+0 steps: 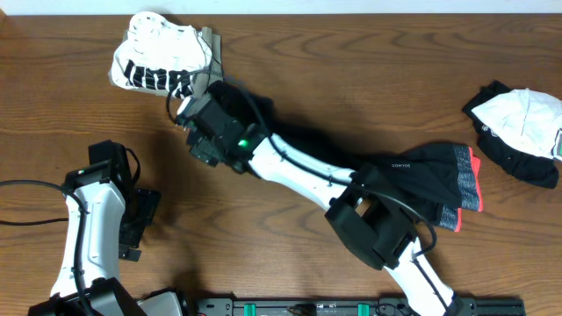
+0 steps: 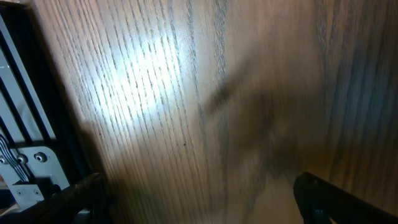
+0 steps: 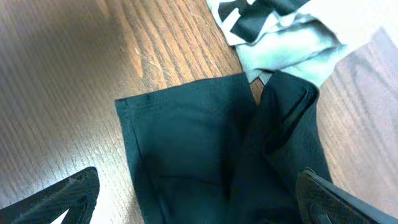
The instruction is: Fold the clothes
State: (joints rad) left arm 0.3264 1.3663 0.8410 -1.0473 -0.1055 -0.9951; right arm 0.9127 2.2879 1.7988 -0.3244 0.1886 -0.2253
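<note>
The long black trousers (image 1: 421, 167) lie diagonally across the table, their grey waistband edged red-orange (image 1: 470, 184) at the right. My right arm stretches over them. My right gripper (image 1: 186, 112) hovers open above the leg ends (image 3: 186, 143), and its fingers (image 3: 68, 199) straddle the cloth without touching it. Just beyond the legs lies the white black-printed top (image 1: 158, 57) (image 3: 280, 31) with an olive piece (image 1: 211, 42) tucked beside it. A black-and-white garment (image 1: 518, 132) sits at the far right. My left gripper (image 1: 140, 224) (image 2: 199, 202) stands open over bare wood.
A black rail (image 1: 351, 307) runs along the table's front edge between the arm bases. A cable (image 1: 26, 189) loops at the left edge near my left arm.
</note>
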